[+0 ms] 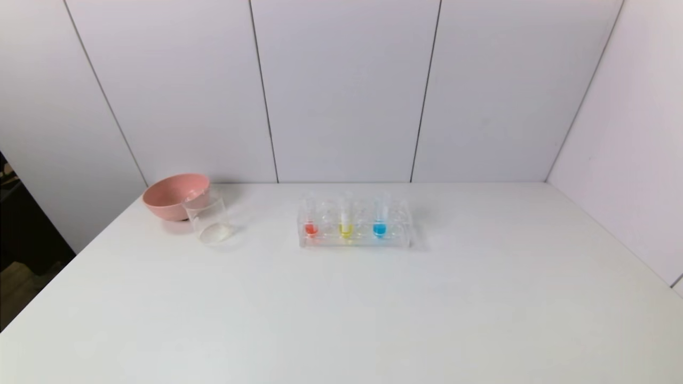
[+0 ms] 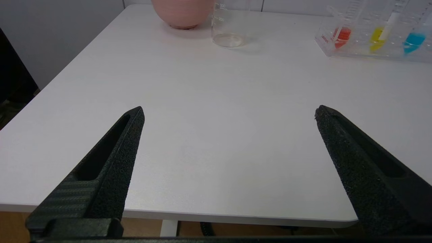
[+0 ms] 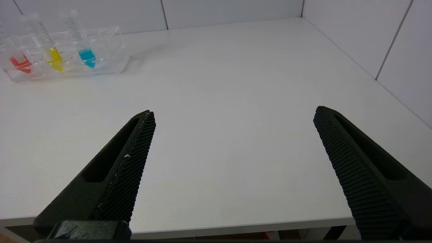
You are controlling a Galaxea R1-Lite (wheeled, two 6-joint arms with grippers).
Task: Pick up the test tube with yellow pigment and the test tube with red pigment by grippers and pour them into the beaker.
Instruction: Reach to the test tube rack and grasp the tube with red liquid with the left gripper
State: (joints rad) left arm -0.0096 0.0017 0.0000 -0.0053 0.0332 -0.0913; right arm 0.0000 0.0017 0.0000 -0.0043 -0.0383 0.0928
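The red-tipped test tube (image 1: pixel 311 223) and the yellow-tipped test tube (image 1: pixel 346 223) stand upright in a clear rack (image 1: pixel 355 241) at the table's middle back. They also show in the left wrist view, red (image 2: pixel 342 33) and yellow (image 2: pixel 378 33), and in the right wrist view, red (image 3: pixel 21 63) and yellow (image 3: pixel 55 58). The clear beaker (image 1: pixel 209 218) stands left of the rack, in front of the pink bowl; it also shows in the left wrist view (image 2: pixel 229 25). My left gripper (image 2: pixel 229 113) and right gripper (image 3: pixel 234 114) are open and empty over the table's near edge, outside the head view.
A blue-tipped tube (image 1: pixel 379 221) stands in the rack's right part. A pink bowl (image 1: pixel 175 195) sits at the back left, touching or just behind the beaker. White walls close the back and right side. The white table (image 1: pixel 373 309) drops off at the left edge.
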